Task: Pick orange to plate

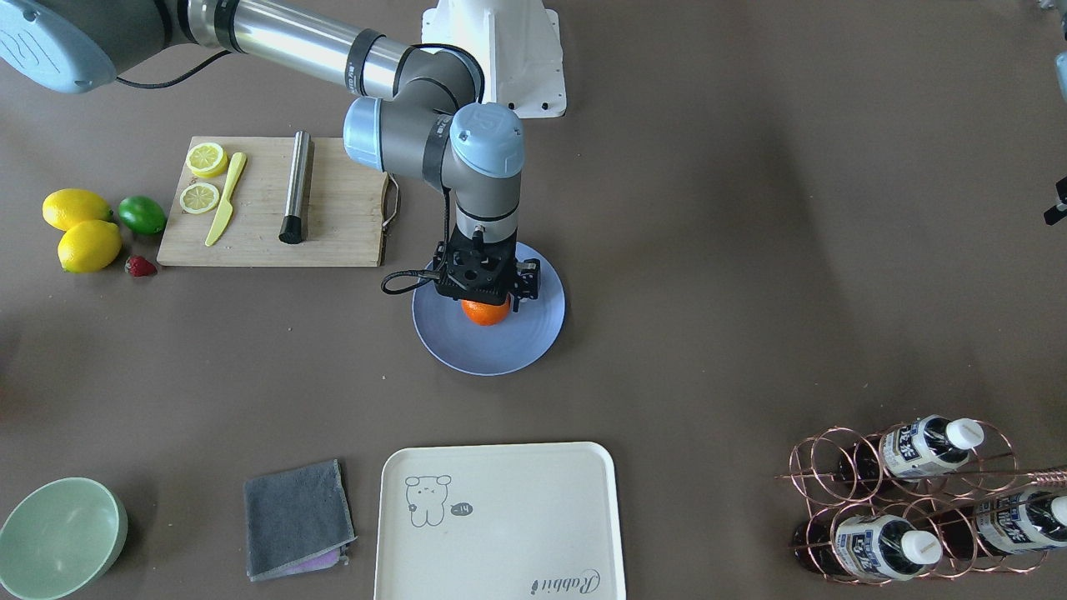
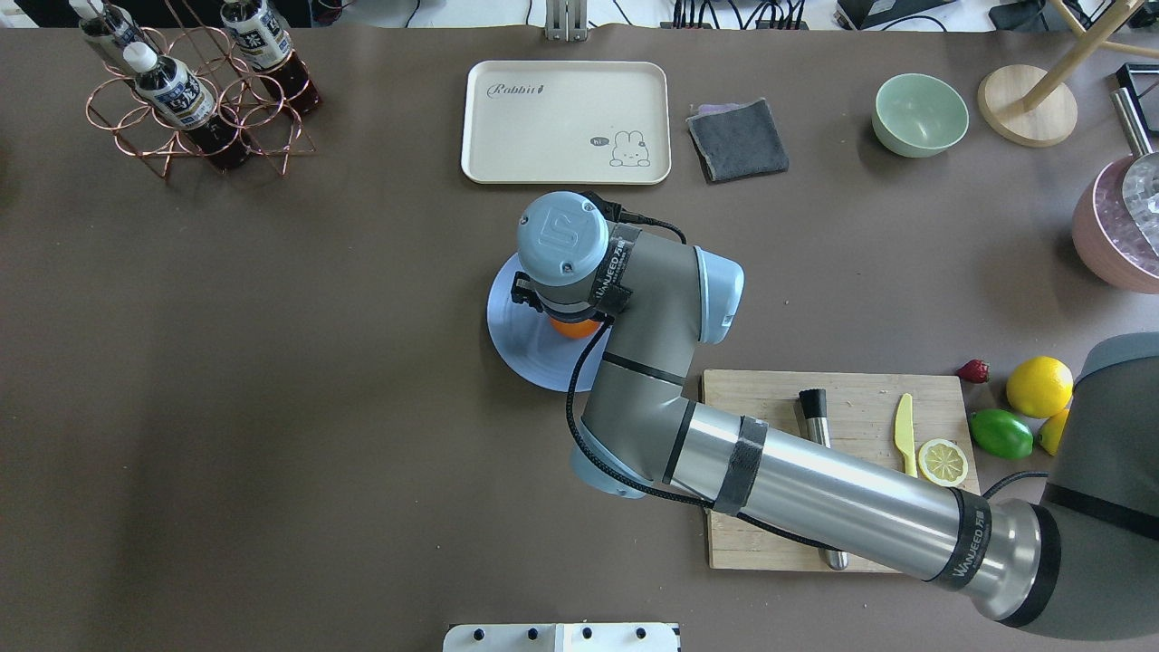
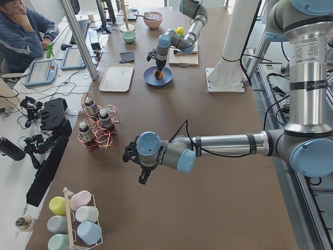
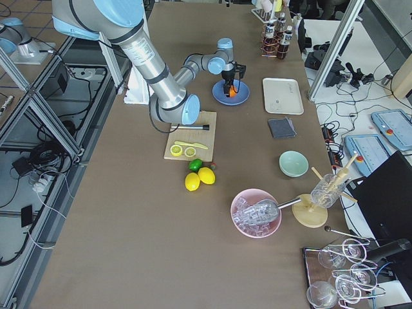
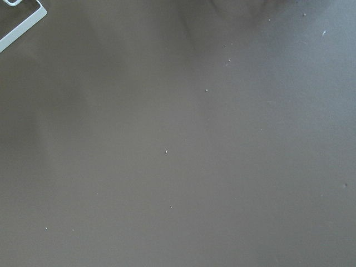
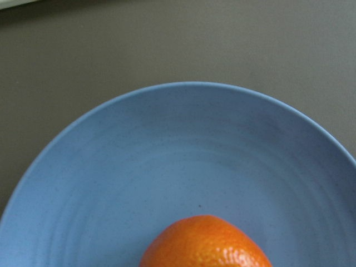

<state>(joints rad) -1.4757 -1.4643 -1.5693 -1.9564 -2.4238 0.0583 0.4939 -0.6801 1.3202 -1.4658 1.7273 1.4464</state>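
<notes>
The orange (image 1: 486, 312) sits low over the middle of the light-blue plate (image 1: 500, 350), right under my right gripper (image 1: 485, 302). The gripper's body hides its fingers from above; in the exterior right view dark fingers (image 4: 235, 80) flank the orange (image 4: 226, 93), and the gripper is opening around it. The right wrist view shows the orange's top (image 6: 206, 245) against the plate's ringed floor (image 6: 183, 156); whether it touches the plate I cannot tell. My left gripper (image 3: 141, 178) hangs over bare table far from the plate; its state I cannot tell.
A cutting board (image 1: 250, 242) with lemon slices, a yellow knife and a metal cylinder lies beside the plate. Two lemons (image 1: 77, 208), a lime (image 1: 142, 214) and a strawberry sit beyond it. A cream tray (image 1: 500, 521), grey cloth (image 1: 296, 517), green bowl (image 1: 58, 537) and bottle rack (image 1: 917, 500) line the far edge.
</notes>
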